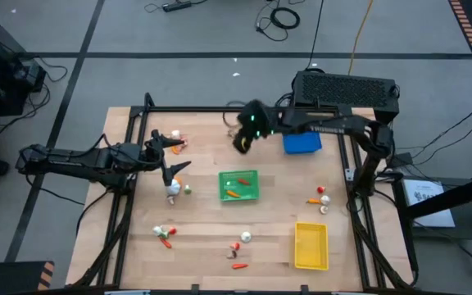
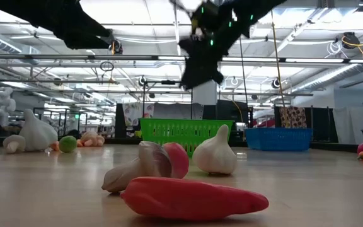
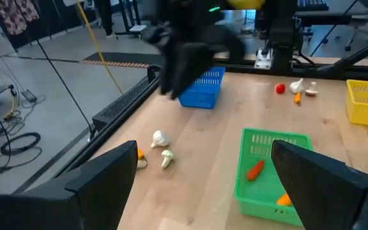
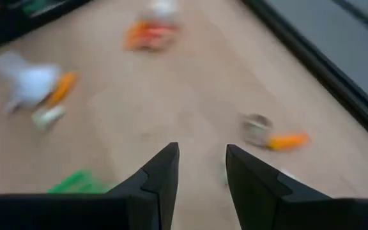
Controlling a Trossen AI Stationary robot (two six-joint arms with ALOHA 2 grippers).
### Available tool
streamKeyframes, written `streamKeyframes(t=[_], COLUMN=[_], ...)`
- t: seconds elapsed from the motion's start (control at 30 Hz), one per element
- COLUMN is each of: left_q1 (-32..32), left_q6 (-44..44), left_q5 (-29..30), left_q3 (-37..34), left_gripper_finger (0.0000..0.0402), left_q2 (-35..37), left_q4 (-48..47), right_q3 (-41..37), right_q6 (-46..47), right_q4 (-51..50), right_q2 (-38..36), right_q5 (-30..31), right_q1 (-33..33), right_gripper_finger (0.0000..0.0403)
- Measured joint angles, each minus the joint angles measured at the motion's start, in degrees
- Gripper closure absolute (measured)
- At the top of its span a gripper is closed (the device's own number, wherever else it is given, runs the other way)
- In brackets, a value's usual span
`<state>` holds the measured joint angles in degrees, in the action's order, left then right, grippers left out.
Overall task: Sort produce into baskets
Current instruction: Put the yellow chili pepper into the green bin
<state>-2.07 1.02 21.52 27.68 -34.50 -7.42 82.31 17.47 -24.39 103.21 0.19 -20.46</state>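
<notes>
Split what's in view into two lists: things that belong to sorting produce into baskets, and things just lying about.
Job:
green basket, holding some orange pieces
blue basket
yellow basket
loose produce scattered on the table
left gripper, open
right gripper, empty

Lying about:
cables on the floor
black box behind the table

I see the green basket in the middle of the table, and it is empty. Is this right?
Not quite. The green basket is in the middle of the table, but it is not empty: the high view shows orange produce pieces lying inside it.
</notes>
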Motion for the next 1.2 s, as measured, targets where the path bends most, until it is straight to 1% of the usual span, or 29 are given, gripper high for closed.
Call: streamKeyframes(t=[0.1,0.2,0.33,0.4,0.5,0.73,0.83,1.0,1.13,1.2], left_q1=[0.04,0.05,0.04,0.04,0.07,0.07,0.07,0.07,0.07,0.07], left_q6=[-0.43,-1.41,-1.64,-2.19,-2.91,-2.91,-2.9,-2.87,-2.85,-2.83], left_q5=[0.0,0.0,0.0,0.0,0.0,-0.04,-0.04,-0.07,-0.09,-0.18], left_q3=[0.0,0.0,0.0,0.0,0.0,0.0,0.0,0.0,0.0,0.0], left_gripper_finger=[0.0036,0.0036,0.0036,0.0036,0.0036,0.0036,0.0036,0.0036,0.0036,0.0036], left_q2=[0.02,0.02,0.02,0.02,0.01,0.02,0.02,0.0,0.0,0.01], left_q4=[1.07,2.52,3.14,3.19,3.69,3.9,3.1,1.63,1.74,1.95], right_q3=[0.01,0.51,4.82,7.84,14.16,31.3,36.21,38.28,38.28,38.28], right_q6=[7.22,11.1,14.8,16.19,16.5,15.96,16.37,18.2,19.38,19.56], right_q4=[2.16,3.66,1.39,0.12,-4.16,-24.2,-28.41,-28.78,-29.58,-29.93], right_q2=[2.39,5.16,9.31,11.83,16.46,27.8,30.82,33.61,35.17,35.29], right_q5=[-0.21,-0.5,-1.21,-4.29,-7.44,-7.84,-7.74,-8.16,-11.01,-9.78], right_q1=[-4.71,-8.37,-11.44,-12.37,-12.64,-12.82,-12.59,-11.85,-11.58,-11.5], right_gripper_finger=[0.0282,0.0282,0.0282,0.0282,0.0282,0.0282,0.0282,0.0282,0.0282,0.0282])
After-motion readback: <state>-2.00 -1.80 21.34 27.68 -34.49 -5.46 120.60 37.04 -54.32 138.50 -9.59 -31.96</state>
